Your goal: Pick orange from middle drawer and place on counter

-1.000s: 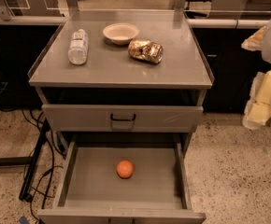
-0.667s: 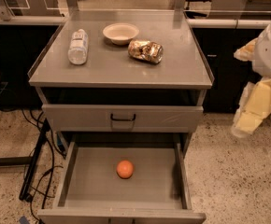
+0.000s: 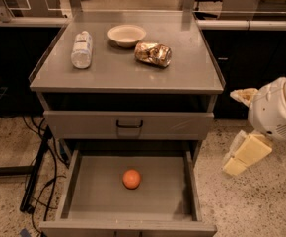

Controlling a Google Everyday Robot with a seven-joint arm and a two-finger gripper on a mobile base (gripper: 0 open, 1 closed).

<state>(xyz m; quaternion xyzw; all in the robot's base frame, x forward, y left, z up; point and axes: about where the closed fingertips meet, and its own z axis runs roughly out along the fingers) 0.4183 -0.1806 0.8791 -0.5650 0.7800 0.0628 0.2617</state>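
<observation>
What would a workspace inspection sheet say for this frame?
Surface: counter, grey metal, carries three items.
Job's things: orange lies alone near the centre of the open middle drawer; not yet lifted.
Clutter: bottle on its side at left, white bowl at back, foil snack bag right of the bowl; all on the counter.
Grippers: gripper hangs right of the cabinet, outside the drawer, apart from the orange.
Cables: black cables on the floor left of the cabinet.
Surroundings: speckled floor; upper drawer front closed.
</observation>
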